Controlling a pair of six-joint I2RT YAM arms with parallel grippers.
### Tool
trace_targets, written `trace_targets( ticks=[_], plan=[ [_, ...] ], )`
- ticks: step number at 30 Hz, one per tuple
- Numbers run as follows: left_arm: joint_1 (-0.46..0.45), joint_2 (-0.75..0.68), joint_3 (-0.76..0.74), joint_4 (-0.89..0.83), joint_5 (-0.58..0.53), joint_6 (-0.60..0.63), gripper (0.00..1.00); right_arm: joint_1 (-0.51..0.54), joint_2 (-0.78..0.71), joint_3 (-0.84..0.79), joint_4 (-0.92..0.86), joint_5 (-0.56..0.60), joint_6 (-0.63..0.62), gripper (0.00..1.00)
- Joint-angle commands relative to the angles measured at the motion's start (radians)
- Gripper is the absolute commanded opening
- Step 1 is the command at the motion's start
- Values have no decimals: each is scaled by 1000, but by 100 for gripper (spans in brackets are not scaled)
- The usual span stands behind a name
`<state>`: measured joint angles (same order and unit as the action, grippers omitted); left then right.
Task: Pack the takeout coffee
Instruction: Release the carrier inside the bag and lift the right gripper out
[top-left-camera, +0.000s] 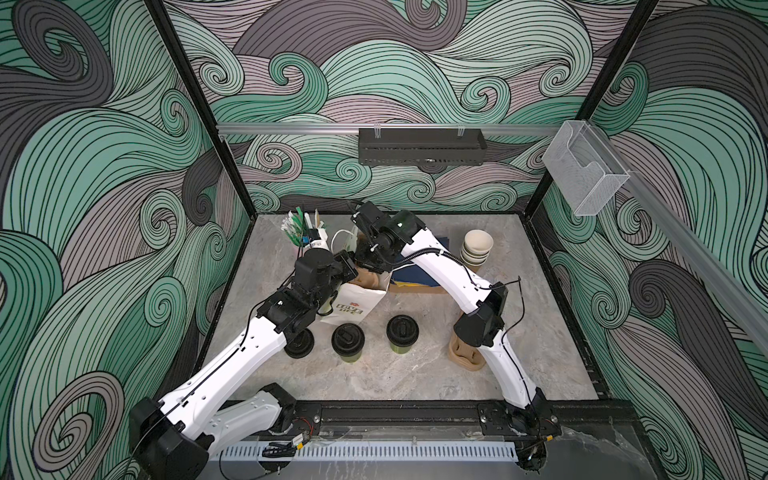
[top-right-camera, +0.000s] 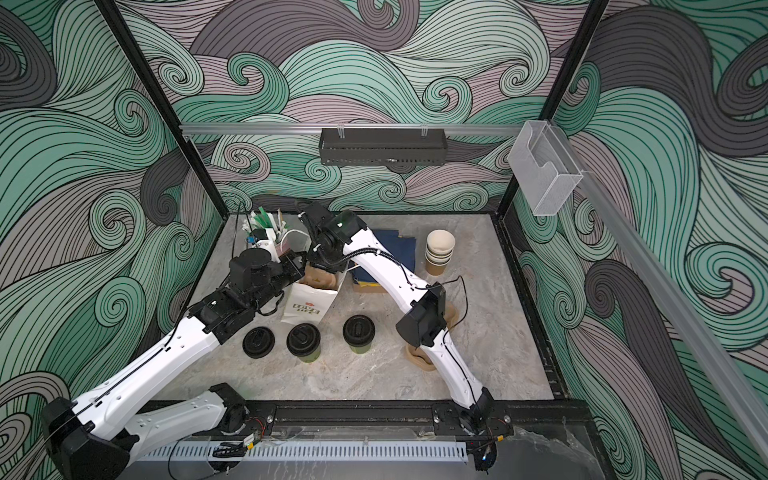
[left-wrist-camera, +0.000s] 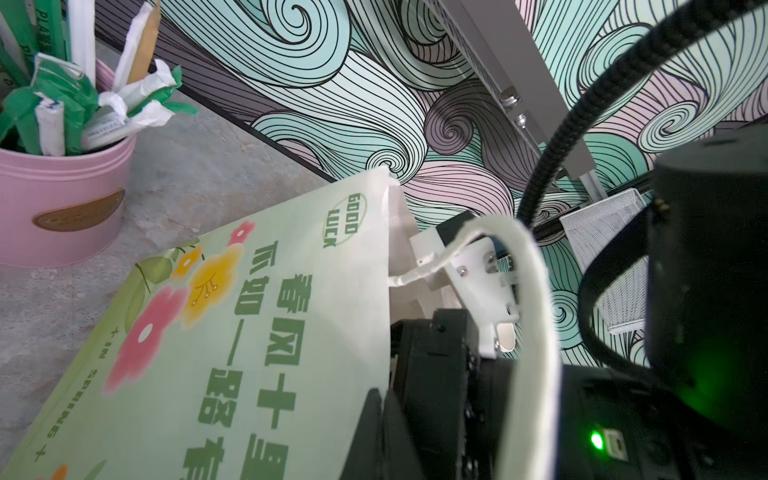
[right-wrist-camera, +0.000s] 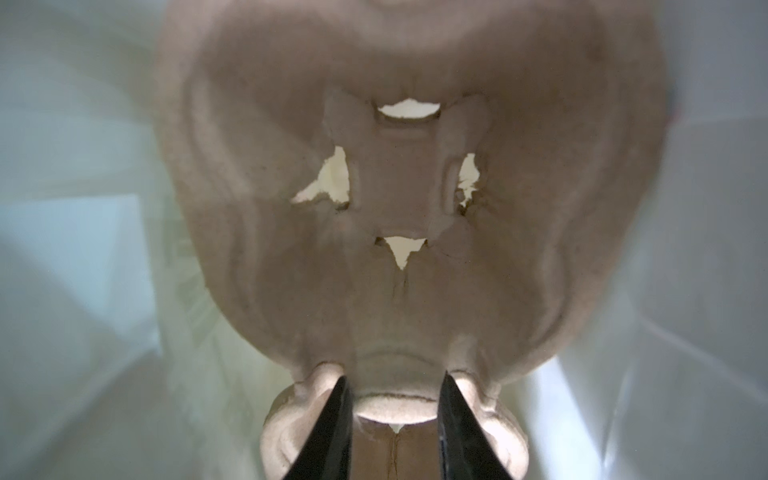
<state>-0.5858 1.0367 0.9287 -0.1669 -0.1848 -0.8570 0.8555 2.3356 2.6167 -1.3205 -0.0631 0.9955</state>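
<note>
Two takeout coffee cups with olive sides and black lids stand near the table's front in both top views, one (top-left-camera: 348, 340) (top-right-camera: 303, 341) left of the other (top-left-camera: 402, 331) (top-right-camera: 358, 331). Behind them a white paper bag (top-left-camera: 351, 305) (left-wrist-camera: 270, 332) stands open with a tan pulp cup carrier (top-left-camera: 368, 278) (right-wrist-camera: 395, 291) inside. My left gripper (left-wrist-camera: 379, 392) is shut on the bag's rim at its left side. My right gripper (right-wrist-camera: 392, 378) reaches down into the bag, and its black fingers straddle the carrier's middle ridge. Neither gripper touches a cup.
A loose black lid (top-left-camera: 299, 343) lies left of the cups. More pulp carriers (top-left-camera: 465, 353) sit partly under my right arm. Lidless cups (top-left-camera: 477, 248) are stacked at the back right beside dark blue napkins (top-left-camera: 415, 276). A pink pot of straws (left-wrist-camera: 62, 199) stands behind the bag.
</note>
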Motion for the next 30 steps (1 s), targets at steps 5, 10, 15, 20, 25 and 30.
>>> trace_targets(
  ticks=[5, 10, 15, 20, 25, 30],
  plan=[
    [-9, -9, -2, -4, -19, -8, 0, 2, 24, 0, 9, 2, 0, 39],
    [-9, -13, -2, -8, -29, -7, 0, -1, -8, 27, 9, 23, -14, 47],
    [-10, -19, -7, -9, -40, -4, 0, -4, -70, 53, 8, 40, -42, 54],
    [-10, -24, -11, -4, -48, -4, 0, 0, -168, 80, 29, 58, -121, 54],
    [-9, -29, -16, 0, -63, -6, 0, 12, -320, -19, 37, 115, -219, 54],
    [-9, -35, -20, -5, -80, -4, 0, 26, -482, -262, 15, 229, -247, 54]
  ],
)
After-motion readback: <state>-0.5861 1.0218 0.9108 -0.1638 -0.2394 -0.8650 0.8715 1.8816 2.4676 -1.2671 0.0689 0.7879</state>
